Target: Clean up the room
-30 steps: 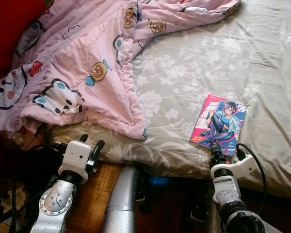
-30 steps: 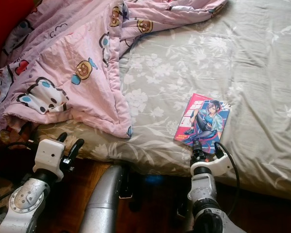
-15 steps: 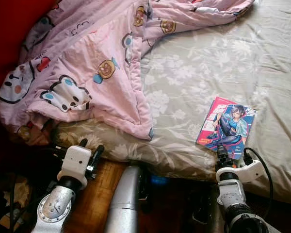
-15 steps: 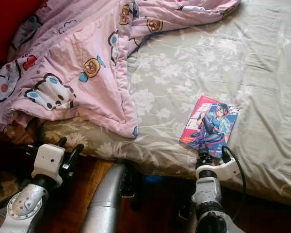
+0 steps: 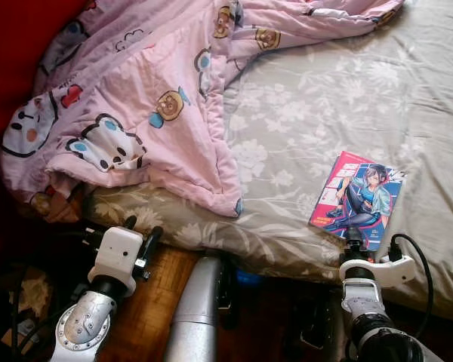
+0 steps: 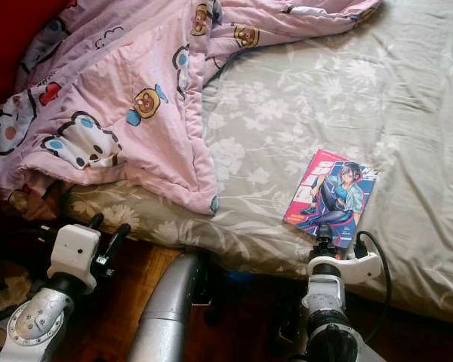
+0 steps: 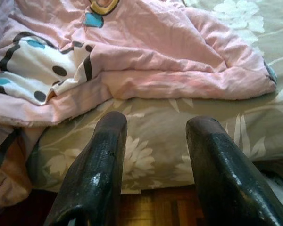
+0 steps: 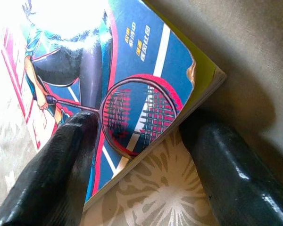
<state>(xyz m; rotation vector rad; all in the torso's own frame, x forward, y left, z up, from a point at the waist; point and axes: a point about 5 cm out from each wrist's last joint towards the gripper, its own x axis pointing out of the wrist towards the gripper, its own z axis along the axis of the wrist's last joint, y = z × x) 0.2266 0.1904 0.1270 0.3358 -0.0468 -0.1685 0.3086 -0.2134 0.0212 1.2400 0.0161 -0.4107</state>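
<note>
A paperback comic book (image 5: pixel 359 197) with a pink-and-blue cover lies flat on the grey floral bedsheet (image 5: pixel 325 98), near the bed's front edge. My right gripper (image 5: pixel 353 240) is at the book's near corner, open. In the right wrist view one fingertip (image 8: pixel 78 129) rests over the cover of the book (image 8: pixel 132 70) and the other sits on the sheet beside the corner. My left gripper (image 5: pixel 142 226) is open and holds nothing. It hovers by the bed's edge below a crumpled pink cartoon blanket (image 5: pixel 151 98). Its fingers (image 7: pixel 106 136) point at the hanging sheet.
The pink blanket covers the bed's left half and spills over its front edge. A red surface (image 5: pixel 15 38) rises at the far left. Wooden floor (image 5: pixel 155 302) shows below the bed, with a silver cylinder (image 5: pixel 196 309) between my arms and cables at the lower left.
The whole picture has slid a little, so the camera moved. My right gripper stays at the book's near corner, still open. The left gripper has barely shifted.
</note>
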